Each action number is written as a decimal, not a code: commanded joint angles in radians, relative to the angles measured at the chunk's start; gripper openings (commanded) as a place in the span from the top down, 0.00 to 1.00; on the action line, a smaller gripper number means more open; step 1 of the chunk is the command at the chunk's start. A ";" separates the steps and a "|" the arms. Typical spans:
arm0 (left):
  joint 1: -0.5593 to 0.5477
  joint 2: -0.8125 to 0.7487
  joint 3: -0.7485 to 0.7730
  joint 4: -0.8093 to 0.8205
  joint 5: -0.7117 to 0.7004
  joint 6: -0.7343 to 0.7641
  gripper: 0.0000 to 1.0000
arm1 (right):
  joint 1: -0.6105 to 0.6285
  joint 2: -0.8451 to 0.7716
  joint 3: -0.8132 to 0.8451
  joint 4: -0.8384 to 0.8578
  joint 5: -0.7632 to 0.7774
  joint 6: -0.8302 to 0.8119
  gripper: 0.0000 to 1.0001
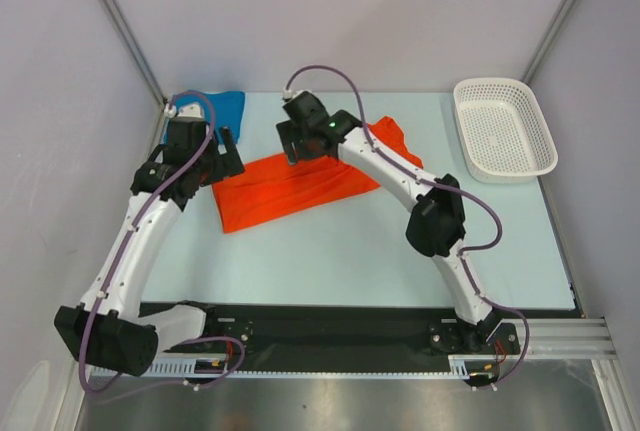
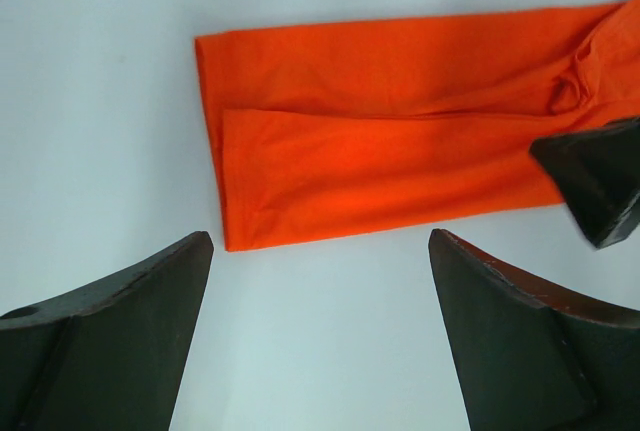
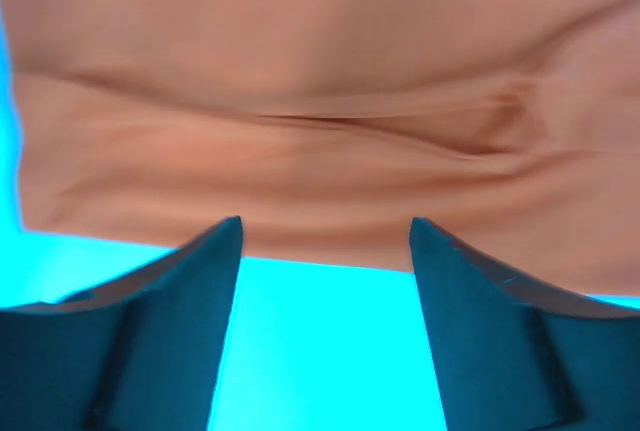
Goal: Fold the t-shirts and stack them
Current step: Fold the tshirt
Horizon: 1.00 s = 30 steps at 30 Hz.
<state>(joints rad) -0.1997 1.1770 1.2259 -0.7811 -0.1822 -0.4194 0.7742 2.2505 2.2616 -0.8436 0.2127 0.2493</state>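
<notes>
Nearest to me are the dark fingers (image 2: 120, 331) of my left gripper (image 2: 320, 241), spread wide with only bare table (image 2: 320, 351) between them. Just ahead of their tips lies the orange shirt (image 2: 400, 151), folded into a long band. Its short end sits in front of the left finger, and the band runs off past the right finger.

My right gripper (image 3: 325, 223) also stands apart, clamped on nothing. Its tips are just over the band's near long edge, and the cloth fills everything ahead of them. One of those tips shows beyond my left gripper's right finger, at the cloth's edge.

Close by my left wrist, on its far side, the blue shirt (image 1: 225, 106) lies at the table's corner. Well off to the right of my right gripper sits a white basket (image 1: 505, 131).
</notes>
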 commanded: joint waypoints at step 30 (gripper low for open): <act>0.074 -0.059 -0.009 0.011 -0.036 0.057 0.22 | 0.246 0.225 -0.054 0.113 -0.069 0.053 0.51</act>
<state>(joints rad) -0.1585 1.0798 1.2392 -0.8387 -0.3077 -0.4129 1.0344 2.5153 2.2539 -0.7490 0.1139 0.3279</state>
